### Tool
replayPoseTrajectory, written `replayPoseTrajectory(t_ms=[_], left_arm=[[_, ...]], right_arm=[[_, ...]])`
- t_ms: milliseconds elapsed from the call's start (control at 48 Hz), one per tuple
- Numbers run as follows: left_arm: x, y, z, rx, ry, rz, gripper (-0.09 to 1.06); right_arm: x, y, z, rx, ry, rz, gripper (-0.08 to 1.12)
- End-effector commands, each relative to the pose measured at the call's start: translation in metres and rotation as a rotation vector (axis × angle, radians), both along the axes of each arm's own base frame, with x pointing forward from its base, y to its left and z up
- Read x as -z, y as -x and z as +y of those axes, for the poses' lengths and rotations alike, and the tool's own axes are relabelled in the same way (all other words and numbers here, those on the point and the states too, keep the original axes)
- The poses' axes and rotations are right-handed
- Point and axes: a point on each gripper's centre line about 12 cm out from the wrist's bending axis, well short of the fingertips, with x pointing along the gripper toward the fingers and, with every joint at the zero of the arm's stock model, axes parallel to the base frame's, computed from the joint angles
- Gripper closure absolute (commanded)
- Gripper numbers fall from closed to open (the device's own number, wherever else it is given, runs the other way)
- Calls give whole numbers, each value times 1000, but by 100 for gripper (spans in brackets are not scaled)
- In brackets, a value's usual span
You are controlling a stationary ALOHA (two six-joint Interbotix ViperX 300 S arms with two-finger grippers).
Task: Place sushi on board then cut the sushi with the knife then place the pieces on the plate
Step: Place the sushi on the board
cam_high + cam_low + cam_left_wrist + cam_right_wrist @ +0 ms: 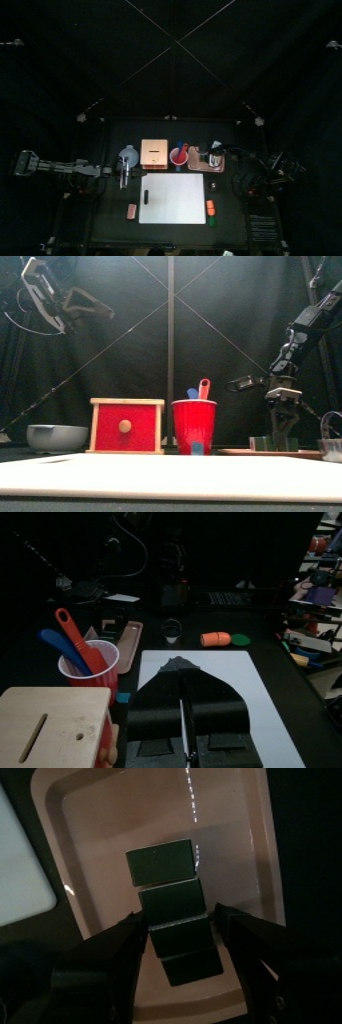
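Board [174, 197] front centre, behind it from left bowl [128, 154], box [155, 152], cup [179, 155] (knives [201, 389] inside), tray [107, 818] bearing sushi roll [171, 898]

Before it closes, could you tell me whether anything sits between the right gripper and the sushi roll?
Nothing visible does. The right gripper has its jaws open on either side of the sushi roll, which lies on the pink tray.

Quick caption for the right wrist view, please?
Right gripper, jaws open, straddles the dark green sushi roll lying on the pink tray.
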Motion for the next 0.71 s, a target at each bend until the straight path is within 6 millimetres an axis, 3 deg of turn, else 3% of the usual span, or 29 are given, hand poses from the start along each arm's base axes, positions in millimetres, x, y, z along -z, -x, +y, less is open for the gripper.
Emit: replayPoseTrajectory(t_ms=[21, 188, 438, 708], left_arm=[[-10, -3, 1, -5, 8, -32, 97], [-7, -3, 1, -7, 13, -25, 97], [-5, -2, 1, -7, 13, -18, 97], [-4, -1, 1, -12, 27, -15, 97]], right_arm=[[-5, -8, -3, 7, 22, -37, 17], [-2, -9, -1, 21, 6, -39, 19], [-4, -9, 1, 52, -13, -57, 41], [-43, -15, 7, 169, -95, -163, 45]])
